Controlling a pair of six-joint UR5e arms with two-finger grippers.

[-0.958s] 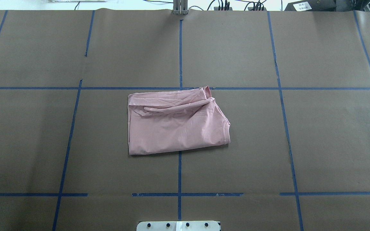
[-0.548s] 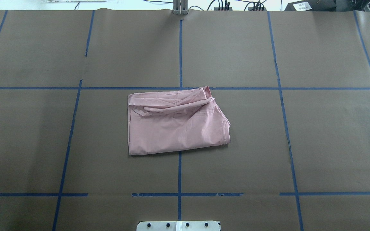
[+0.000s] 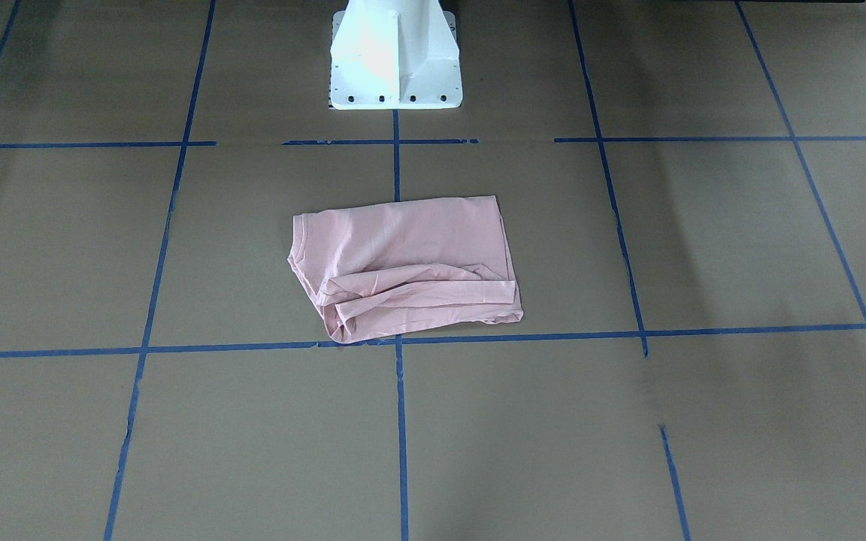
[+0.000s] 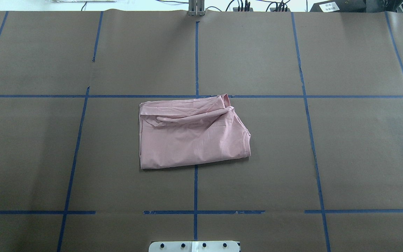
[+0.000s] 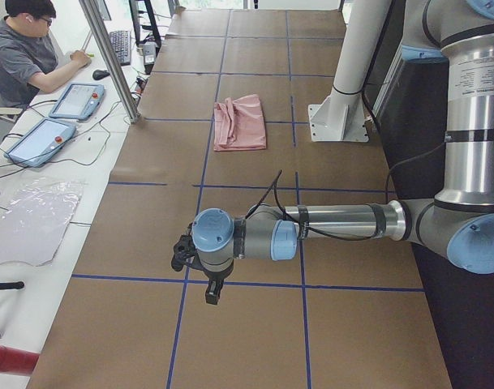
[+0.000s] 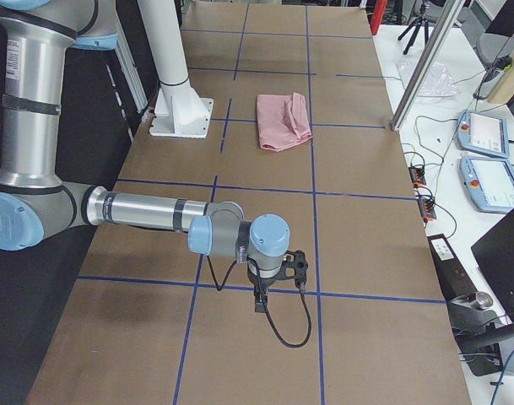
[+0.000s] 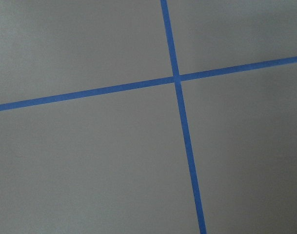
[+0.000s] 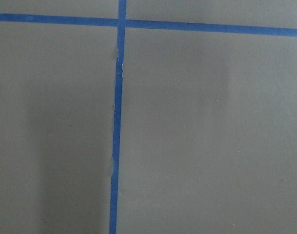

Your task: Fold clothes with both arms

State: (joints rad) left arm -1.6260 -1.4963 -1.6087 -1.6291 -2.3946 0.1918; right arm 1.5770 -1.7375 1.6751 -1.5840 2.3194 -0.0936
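The T-shirt (image 4: 191, 140) lies as a rough rectangle mid-frame in the overhead view, on the papered bench (image 4: 327, 157), with a bunched roll along its upper edge. The left end effector (image 5: 212, 292), lower centre of the left side view, and the right end effector (image 6: 261, 299), lower centre of the right side view, hang well apart from it; wide or narrow cannot be told. The fold looks nearly done. A good finish would pinch that rumpled edge at both corners together and draw it flat evenly.
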